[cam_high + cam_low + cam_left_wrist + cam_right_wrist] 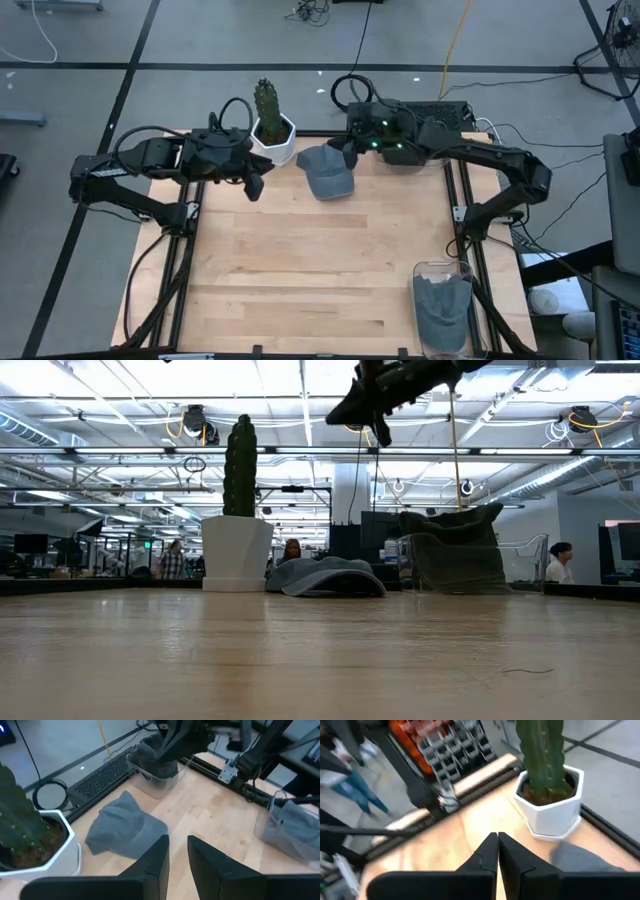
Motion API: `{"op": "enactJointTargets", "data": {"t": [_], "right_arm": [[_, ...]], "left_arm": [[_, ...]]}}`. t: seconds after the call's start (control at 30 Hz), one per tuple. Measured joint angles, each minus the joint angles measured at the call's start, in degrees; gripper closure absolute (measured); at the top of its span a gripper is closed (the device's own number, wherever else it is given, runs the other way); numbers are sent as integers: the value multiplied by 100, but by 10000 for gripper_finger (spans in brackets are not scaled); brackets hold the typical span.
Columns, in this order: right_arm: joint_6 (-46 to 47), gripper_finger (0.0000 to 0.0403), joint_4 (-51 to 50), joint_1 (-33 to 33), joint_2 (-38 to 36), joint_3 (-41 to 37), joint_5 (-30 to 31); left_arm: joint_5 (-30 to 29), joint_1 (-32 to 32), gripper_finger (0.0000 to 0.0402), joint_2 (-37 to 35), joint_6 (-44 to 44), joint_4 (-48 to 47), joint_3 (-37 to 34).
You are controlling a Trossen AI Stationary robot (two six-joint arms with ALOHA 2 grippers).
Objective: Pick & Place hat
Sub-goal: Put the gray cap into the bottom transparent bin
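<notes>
Dark and pressed together, the fingers of my right gripper [497,851] hold nothing; I have that arm stretched high across the far edge of the wooden table [300,270], its tip just beside the grey fabric cap [327,172]. My left gripper [178,856] hangs a little apart and empty on the cap's other side, near the white hexagonal pot [273,139] with its green cactus [265,100]. The cap lies flat on the table between both grippers. A clear plastic bin [443,308] at the near right corner holds another grey cap [441,300].
</notes>
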Motion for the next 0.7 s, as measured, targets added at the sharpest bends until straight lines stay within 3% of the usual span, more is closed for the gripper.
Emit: {"op": "enactJointTargets", "data": {"t": [0.23,0.5,0.7], "right_arm": [[-589,351,-420,-20,731,677,-11],[-873,273,-869,-55,1346,679,8],[-1040,244,-1083,-150,1699,676,23]], "left_arm": [[-3,0,325,2,-455,182,0],[2,-62,325,2,-746,744,0],[149,-108,325,2,-975,748,-2]]}}
